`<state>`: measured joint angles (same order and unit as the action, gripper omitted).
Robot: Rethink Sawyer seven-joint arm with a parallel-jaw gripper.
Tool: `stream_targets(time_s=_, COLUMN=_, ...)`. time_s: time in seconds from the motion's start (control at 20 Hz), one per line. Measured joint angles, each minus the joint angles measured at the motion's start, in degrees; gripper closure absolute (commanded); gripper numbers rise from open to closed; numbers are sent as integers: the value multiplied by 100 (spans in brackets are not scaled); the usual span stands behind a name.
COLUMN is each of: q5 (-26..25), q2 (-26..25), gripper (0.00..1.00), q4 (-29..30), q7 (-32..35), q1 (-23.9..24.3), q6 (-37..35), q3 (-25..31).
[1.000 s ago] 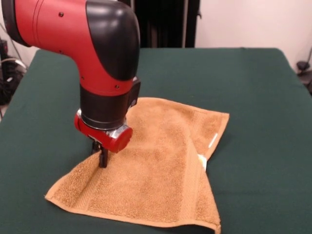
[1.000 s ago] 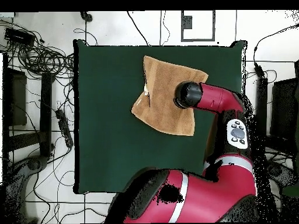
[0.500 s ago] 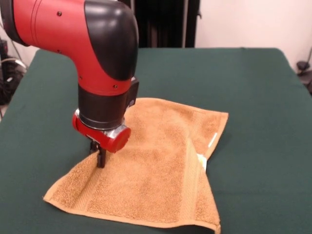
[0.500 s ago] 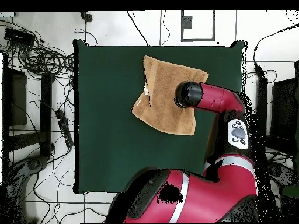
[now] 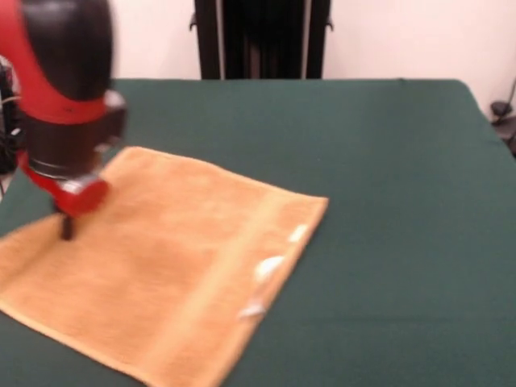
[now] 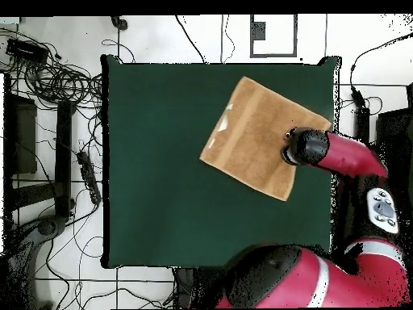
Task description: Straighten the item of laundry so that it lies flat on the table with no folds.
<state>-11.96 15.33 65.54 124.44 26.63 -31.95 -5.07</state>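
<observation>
From the front, the red and black arm's pincer (image 5: 66, 228) is down on the left part of the orange-tan terry towel (image 5: 169, 258), which lies spread on the dark green felt bench (image 5: 387, 161). It's closed, though blurry.

Overhead, the towel (image 6: 258, 133) looks nearly flat near the bench's right edge. Guessing it's mid-drag; next comes letting go and checking for folds.

Arm (image 5: 60, 89) vertical, pincer (image 5: 67, 228) pointing down.
</observation>
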Motion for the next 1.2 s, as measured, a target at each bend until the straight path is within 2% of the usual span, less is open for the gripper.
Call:
stream_targets(time_s=0.25, q5=-353, q2=93, gripper=100, q4=1, q7=0, q1=662, q6=0, q3=15)
stream_targets(time_s=0.3, q5=-484, q2=109, gripper=0, q4=0, q7=-1, q1=868, q6=0, q3=31)
stream_targets(time_s=0.75, q5=-809, q2=110, gripper=0, q4=0, q7=-1, q1=1115, q6=0, q3=177)
stream_targets(time_s=1.2, q5=-968, q2=110, gripper=0, q4=0, q7=-1, q1=1102, q6=-1, q3=333)
